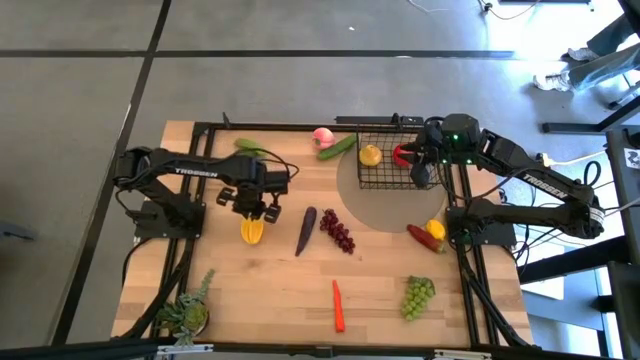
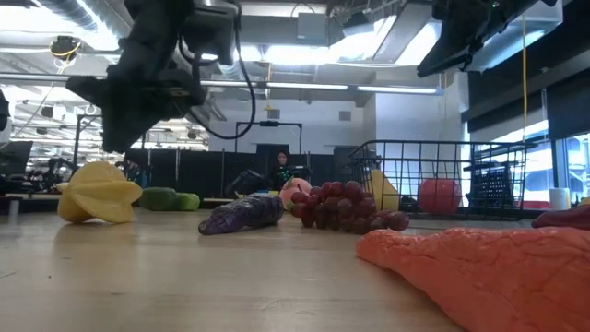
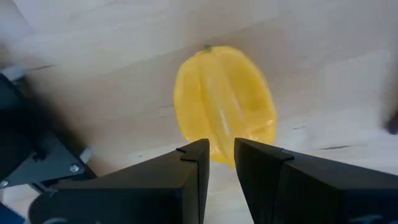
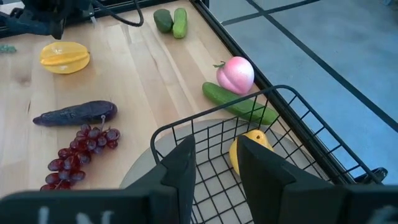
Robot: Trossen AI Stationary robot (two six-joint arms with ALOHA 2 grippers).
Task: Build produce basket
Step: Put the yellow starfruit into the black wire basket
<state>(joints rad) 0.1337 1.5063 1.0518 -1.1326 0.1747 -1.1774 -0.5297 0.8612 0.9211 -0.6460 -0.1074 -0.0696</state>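
Starfruit (image 3: pixel 224 102) is lying on the tabletop (image 1: pixel 270 290) under the left gripper (image 3: pixel 222 155), fingers narrow and empty; looking light, stiff, ridged, best pinched across its middle

White "TROSSEN" lettering stands on the left arm (image 1: pixel 196 172) and the right arm (image 1: pixel 540 182).
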